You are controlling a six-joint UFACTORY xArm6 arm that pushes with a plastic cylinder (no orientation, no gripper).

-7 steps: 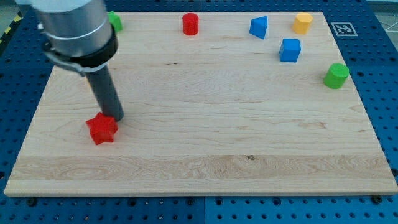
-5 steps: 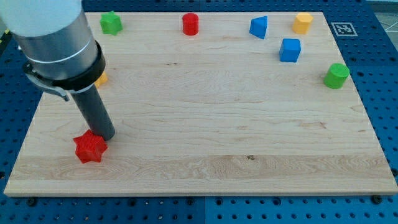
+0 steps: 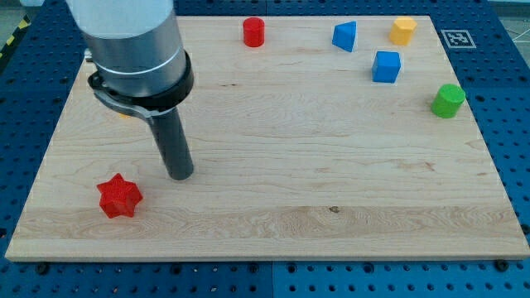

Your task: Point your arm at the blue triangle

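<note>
The blue triangle sits near the board's top edge, right of centre. My tip rests on the wooden board in its lower left part, far to the left of and below the blue triangle. A red star lies just left of and below my tip, apart from it.
A red cylinder stands at the top centre. A yellow block and a blue cube are at the top right, a green cylinder at the right edge. The arm's body hides the top left, where a yellow bit peeks out.
My tip pushed the red star down and to the left, then left it and moved right and slightly up. The arm's body now covers the green block at the top left.
</note>
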